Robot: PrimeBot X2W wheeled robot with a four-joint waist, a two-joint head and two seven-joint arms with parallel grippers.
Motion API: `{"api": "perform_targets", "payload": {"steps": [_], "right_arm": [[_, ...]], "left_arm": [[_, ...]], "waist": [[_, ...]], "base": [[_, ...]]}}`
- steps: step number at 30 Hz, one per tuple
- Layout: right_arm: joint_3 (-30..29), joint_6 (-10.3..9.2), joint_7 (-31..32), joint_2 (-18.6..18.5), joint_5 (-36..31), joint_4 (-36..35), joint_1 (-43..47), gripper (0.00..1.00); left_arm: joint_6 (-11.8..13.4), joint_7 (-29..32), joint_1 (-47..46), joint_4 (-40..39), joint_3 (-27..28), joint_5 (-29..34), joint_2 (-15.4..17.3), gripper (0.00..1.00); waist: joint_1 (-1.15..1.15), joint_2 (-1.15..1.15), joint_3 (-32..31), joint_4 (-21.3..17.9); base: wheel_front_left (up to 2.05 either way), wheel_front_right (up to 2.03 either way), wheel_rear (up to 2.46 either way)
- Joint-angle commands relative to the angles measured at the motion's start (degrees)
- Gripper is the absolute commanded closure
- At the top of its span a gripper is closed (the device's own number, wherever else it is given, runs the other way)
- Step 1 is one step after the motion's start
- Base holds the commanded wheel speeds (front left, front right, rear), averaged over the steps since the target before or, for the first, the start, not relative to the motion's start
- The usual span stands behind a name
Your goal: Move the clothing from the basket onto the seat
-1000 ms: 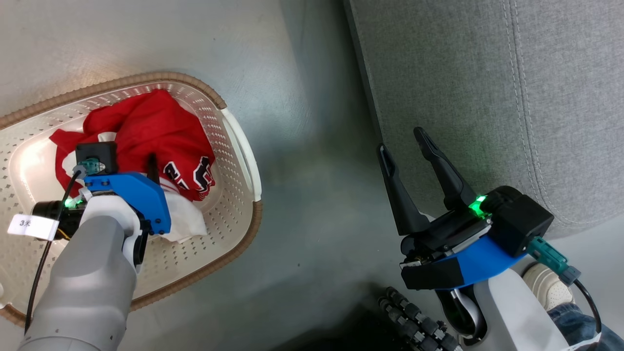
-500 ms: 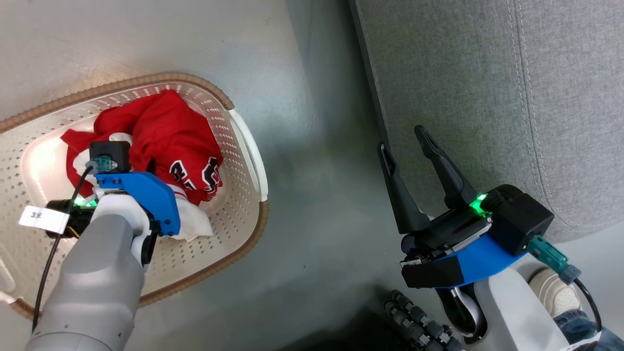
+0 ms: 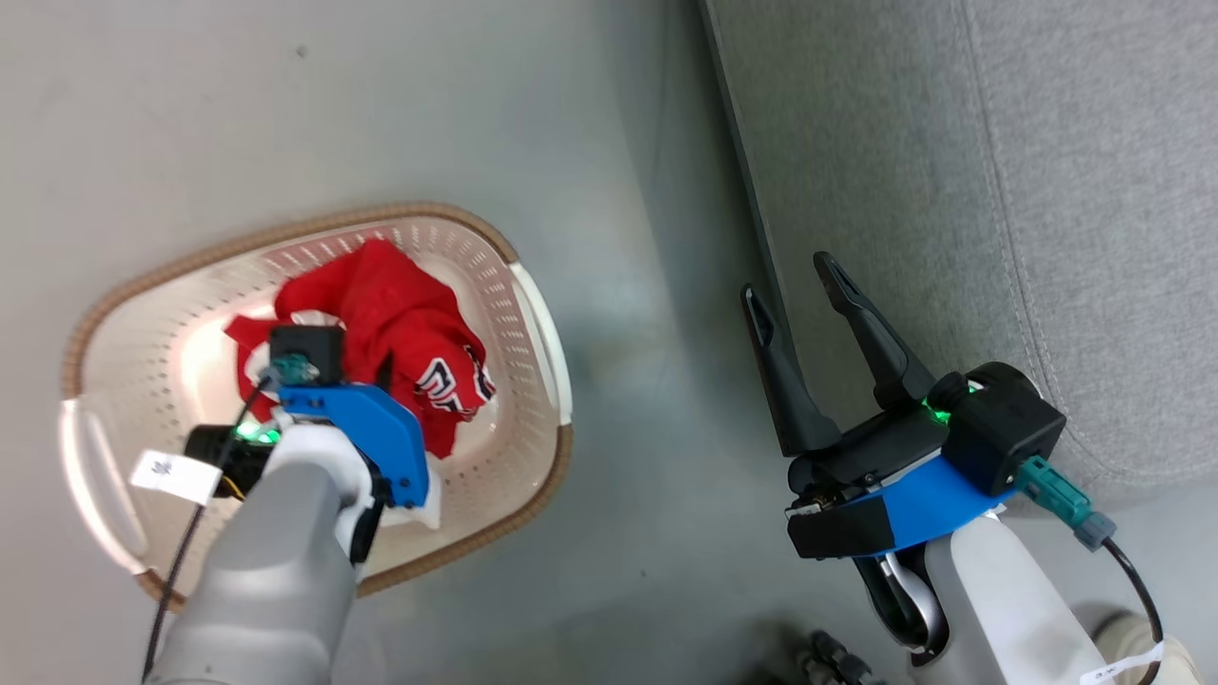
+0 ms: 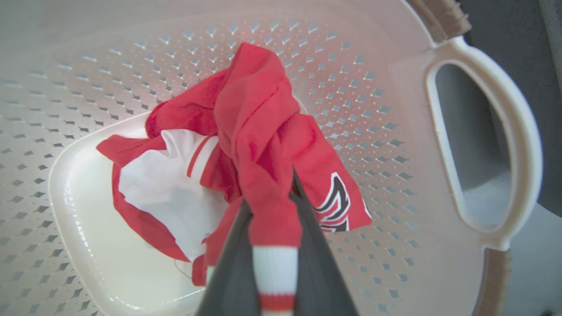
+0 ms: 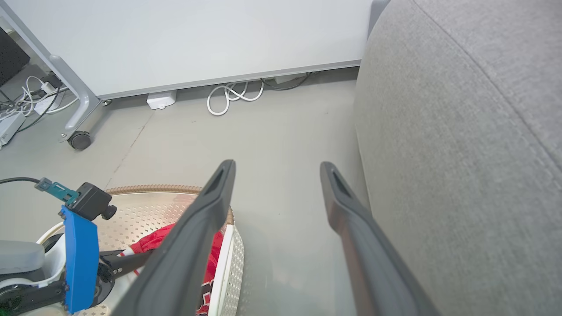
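Note:
The oval cream basket (image 3: 285, 233) with a brown rim stands on the floor at the left. Red clothing (image 3: 400, 314) with white trim and black-and-white lettering lies bunched inside it. My left gripper (image 4: 272, 206) is shut on a red fold with a white striped cuff, and the rest of the clothing (image 4: 259, 114) hangs from it down to the basket wall (image 4: 373, 109) and floor. My right gripper (image 3: 788, 278) is open and holds nothing, beside the edge of the grey seat (image 3: 952, 190). In the right wrist view the open right gripper (image 5: 276, 166) points between the basket (image 5: 153, 188) and the seat (image 5: 461, 153).
Bare grey floor (image 3: 647, 381) separates basket and seat. Along the far wall lie white cables (image 5: 232, 94), a small white box (image 5: 161, 99) and a wheeled table leg (image 5: 81, 140). A black ribbed part (image 3: 828, 656) and a pale shoe (image 3: 1137, 636) sit at the bottom edge.
The head camera has moved, so the basket looks smaller and farther right. The red clothing is bunched tighter and drawn up under the left gripper. The right gripper stays open beside the seat.

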Motion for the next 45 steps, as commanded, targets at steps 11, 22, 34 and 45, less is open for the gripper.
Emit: {"api": "perform_targets", "payload": {"steps": [11,22,34,45], "right_arm": [[-2.4,0.03,-0.2,0.0,-3.6,4.5,4.3,0.00],[-3.5,0.03,1.2,0.0,-4.2,6.1,9.6,0.00],[-3.9,0.03,3.7,0.0,-4.1,5.1,14.5,0.00],[-4.3,0.03,5.8,0.0,-4.8,3.6,17.1,0.00]], "left_arm": [[-1.1,-2.6,8.6,-7.1,-8.4,-3.5,-3.1,1.00],[-1.1,-3.3,13.8,-19.4,-19.7,-12.3,-2.1,1.00],[-0.9,-4.2,7.9,-28.0,-27.7,-16.6,-0.7,1.00],[-0.9,-4.4,1.0,-31.3,-30.3,-19.1,-1.4,1.00]], "waist": [[0.00,0.00,-20.9,10.1],[0.00,0.00,-32.8,14.2],[0.00,0.00,-40.4,16.6],[0.00,0.00,-43.9,18.0]], "base": [[0.00,0.00,0.00],[0.00,0.00,0.00],[0.00,0.00,0.00],[0.00,0.00,0.00]]}}
